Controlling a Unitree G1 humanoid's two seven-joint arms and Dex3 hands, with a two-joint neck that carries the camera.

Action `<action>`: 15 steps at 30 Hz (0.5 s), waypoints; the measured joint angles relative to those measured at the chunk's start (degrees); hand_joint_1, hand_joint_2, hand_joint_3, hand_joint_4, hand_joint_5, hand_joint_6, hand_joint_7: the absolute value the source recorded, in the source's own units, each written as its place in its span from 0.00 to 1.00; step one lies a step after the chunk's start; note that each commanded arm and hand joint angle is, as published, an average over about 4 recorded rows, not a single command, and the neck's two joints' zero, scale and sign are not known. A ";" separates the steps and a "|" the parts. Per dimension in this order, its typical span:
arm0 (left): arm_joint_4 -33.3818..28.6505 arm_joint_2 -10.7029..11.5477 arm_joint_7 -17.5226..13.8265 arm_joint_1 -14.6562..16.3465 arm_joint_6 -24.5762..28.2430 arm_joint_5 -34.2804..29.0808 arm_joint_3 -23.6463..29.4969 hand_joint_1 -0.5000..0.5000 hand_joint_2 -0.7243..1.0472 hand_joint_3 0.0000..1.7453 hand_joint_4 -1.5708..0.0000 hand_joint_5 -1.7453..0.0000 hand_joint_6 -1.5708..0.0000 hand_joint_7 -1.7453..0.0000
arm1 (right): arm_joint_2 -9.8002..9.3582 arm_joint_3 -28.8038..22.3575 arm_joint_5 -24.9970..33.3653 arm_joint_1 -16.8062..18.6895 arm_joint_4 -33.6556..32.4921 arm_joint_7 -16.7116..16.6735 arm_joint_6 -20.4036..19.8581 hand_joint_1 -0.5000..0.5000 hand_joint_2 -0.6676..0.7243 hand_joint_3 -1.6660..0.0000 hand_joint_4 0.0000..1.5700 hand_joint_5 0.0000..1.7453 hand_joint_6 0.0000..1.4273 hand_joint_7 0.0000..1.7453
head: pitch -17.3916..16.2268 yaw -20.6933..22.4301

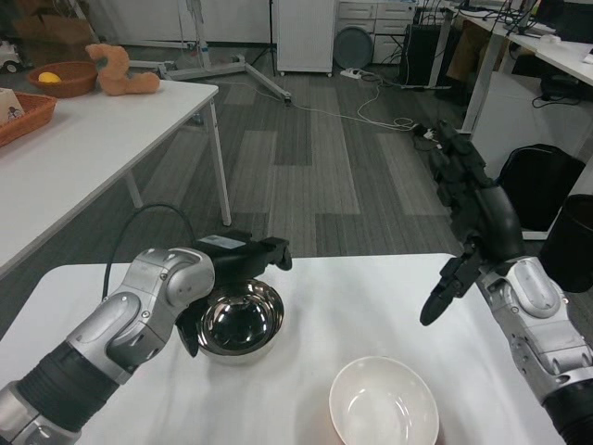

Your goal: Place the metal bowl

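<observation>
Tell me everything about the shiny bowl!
The metal bowl is round, silvery and mirror-shiny inside, with dark reflections. It looks empty and sits upright, low on the white table, though whether its base fully rests there is hard to tell. The robot's left hand has let go of it and is still close to the far and left rim, black fingers open. A white bowl lies to its right and nearer the robot, not touching it.
</observation>
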 measured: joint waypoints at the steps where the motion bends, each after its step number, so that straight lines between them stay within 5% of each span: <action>1: -0.72 -0.01 0.01 -0.27 0.01 0.01 0.64 0.00 0.35 0.62 1.00 0.65 1.00 0.52 | 0.00 0.01 0.00 -0.02 0.08 0.00 0.00 0.07 0.82 1.00 0.00 0.00 0.00 0.00 | 0.05 0.01; 10: -9.38 -0.97 -0.02 -1.19 0.26 1.15 7.36 0.00 0.40 0.74 1.00 0.71 1.00 0.52 | 0.00 0.10 0.02 -0.30 0.97 -0.01 -0.02 0.08 0.82 1.00 0.00 0.00 0.00 0.00 | -0.15 -0.38; 15: -16.82 -3.61 1.16 -0.86 -0.61 1.44 16.35 0.00 0.41 0.80 1.00 0.76 1.00 0.52 | 0.00 0.15 0.02 -0.50 1.08 -0.01 -0.10 0.07 0.82 1.00 0.00 0.00 0.00 0.00 | -0.38 -0.33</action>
